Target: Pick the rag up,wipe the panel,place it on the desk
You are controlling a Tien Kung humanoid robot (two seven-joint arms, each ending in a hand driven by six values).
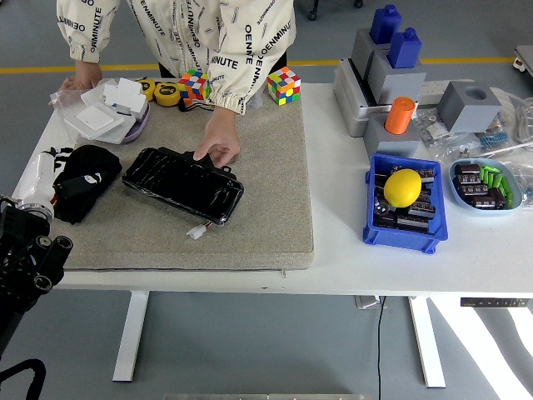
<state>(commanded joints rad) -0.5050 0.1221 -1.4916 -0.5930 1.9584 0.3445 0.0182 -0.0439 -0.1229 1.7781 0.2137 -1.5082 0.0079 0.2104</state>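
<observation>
1. The left robot hand (35, 254) is sitting at the near-left corner of the bench (391, 262), at the rag's left edge; I cannot tell how its fingers are set, since only dark knuckles are showing. No right hand is appearing in view.
2. The rag (81, 183) — a black bundle — is lying on the grey mat (266, 200), just left of the panel and apart from it.
3. The panel (183, 183), black and glossy, is lying at a slant on the mat, with a small white plug (196, 232) near its lower edge.
4. A person's hand (218, 142) is pressing on the panel's far edge, steadying it.
5. The step in hand is, I judge, the pick-up: reaching forward over the rag's middle, closing on a thick fold, and lifting straight up — keeping clear of the plug and the person's hand.
</observation>
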